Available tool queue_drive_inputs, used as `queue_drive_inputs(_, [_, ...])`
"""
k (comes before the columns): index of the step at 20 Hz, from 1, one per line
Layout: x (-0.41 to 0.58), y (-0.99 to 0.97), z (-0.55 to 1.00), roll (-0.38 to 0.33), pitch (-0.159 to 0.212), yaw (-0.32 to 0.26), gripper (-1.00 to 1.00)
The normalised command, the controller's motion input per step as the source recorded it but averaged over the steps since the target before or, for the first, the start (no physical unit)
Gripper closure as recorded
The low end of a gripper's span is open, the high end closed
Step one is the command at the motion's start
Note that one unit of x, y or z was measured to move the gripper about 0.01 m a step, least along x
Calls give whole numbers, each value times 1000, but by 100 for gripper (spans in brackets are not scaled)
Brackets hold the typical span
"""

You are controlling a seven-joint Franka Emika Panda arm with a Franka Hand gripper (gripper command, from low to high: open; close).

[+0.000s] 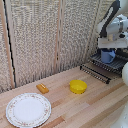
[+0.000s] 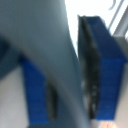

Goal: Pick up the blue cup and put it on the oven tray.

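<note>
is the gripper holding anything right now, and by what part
Yes: the gripper holds the blue cup by its upper rim, over the oven tray. In the wrist view one of the jaws sits inside the cup against its wall.

One blue cup (image 1: 108, 56), one plate (image 1: 28, 109) (floral-rimmed), one bowl (image 1: 78, 86).

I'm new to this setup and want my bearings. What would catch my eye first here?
The white robot arm at the exterior view's right, its gripper right at the blue cup over the oven tray. Next, the yellow bowl mid-table and the floral-rimmed plate at the near left.
</note>
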Motion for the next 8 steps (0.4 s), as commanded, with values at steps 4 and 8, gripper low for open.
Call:
queue_drive_inputs(4, [-1,0,638,-36,0,-76,-100])
queue_drive_inputs(8, [64,-2,665,-11,22,0,-100])
